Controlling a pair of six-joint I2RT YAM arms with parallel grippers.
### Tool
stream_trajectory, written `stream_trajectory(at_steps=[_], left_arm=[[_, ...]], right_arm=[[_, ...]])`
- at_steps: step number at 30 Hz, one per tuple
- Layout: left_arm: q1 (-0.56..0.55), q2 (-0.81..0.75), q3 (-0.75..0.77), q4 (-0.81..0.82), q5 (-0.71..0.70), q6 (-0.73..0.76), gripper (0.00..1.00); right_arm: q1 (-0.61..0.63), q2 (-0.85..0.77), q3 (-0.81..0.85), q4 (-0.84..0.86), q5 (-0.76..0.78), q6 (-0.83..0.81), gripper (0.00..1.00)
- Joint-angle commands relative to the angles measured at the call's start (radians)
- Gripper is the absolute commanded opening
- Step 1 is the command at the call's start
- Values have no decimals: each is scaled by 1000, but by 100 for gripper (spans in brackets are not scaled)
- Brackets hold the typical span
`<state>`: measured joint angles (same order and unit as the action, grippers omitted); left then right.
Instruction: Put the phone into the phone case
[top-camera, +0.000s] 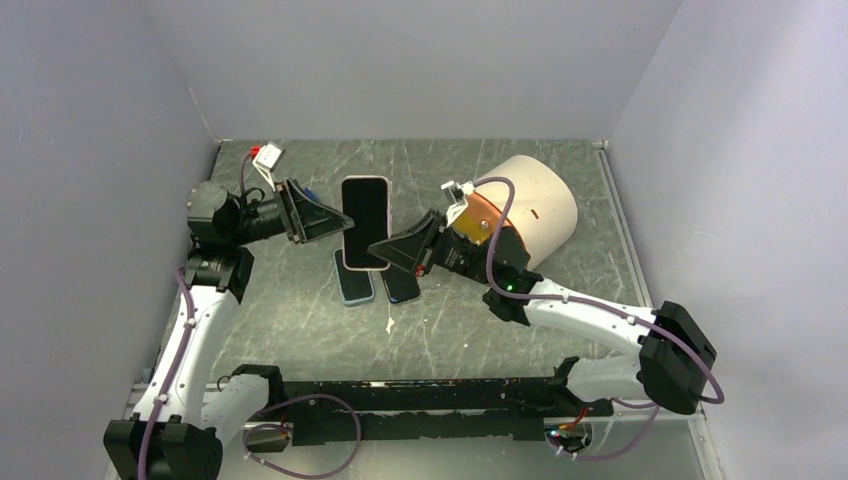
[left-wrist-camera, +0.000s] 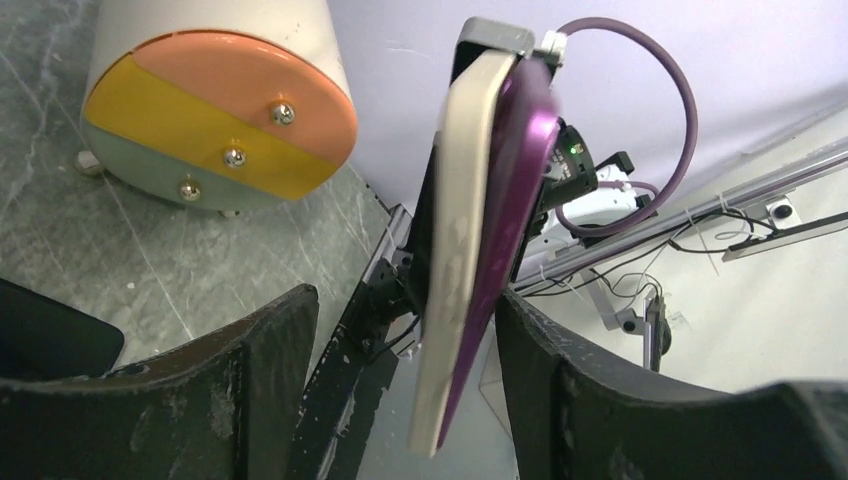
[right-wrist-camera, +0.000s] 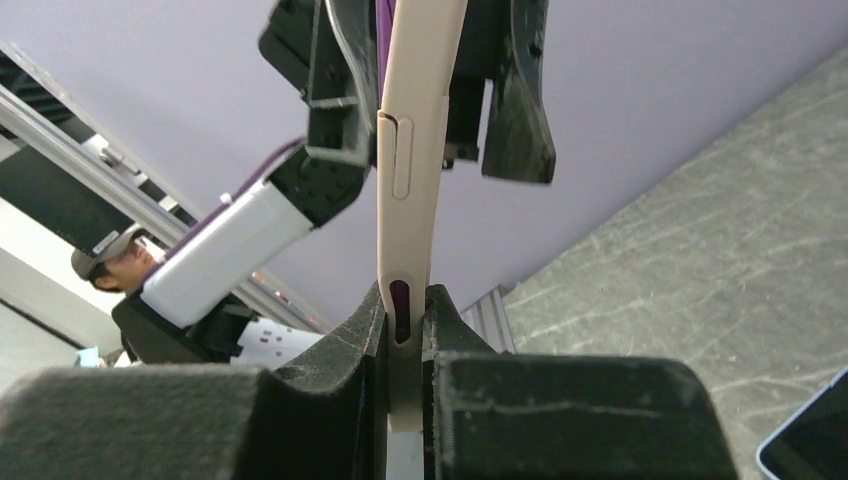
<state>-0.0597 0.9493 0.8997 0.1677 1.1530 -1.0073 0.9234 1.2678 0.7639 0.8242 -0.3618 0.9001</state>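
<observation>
Phone and case held upright in mid-air above the bench. The right claw is clamped on the lower edge of the cream phone case. The left claw stands wide, straddling the pair without touching. The purple phone bulges from one long side, seemingly not fully seated. The case is matte, probably pliant and grippy. The phone is rigid, glossy and likely slippery, so it is best pressed along its long edges.

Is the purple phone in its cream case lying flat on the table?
No, the right gripper clamps the cased phone by its edge, holding it aloft.
</observation>
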Motion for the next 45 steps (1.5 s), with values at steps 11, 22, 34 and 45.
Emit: stream_trajectory(at_steps=[11, 22, 34, 45], left_arm=[[-11, -19, -46, 102, 62, -56, 39], [-34, -14, 62, -323, -40, 257, 7], [-34, -29, 63, -188, -31, 121, 64], [-34, -15, 2, 215, 6, -167, 56]], right_arm=[[-5, -47, 29, 198, 70, -16, 0], [-4, -40, 39, 77, 93, -67, 0], [-3, -87, 6, 49, 13, -126, 0], [-4, -81, -5, 61, -92, -108, 0]])
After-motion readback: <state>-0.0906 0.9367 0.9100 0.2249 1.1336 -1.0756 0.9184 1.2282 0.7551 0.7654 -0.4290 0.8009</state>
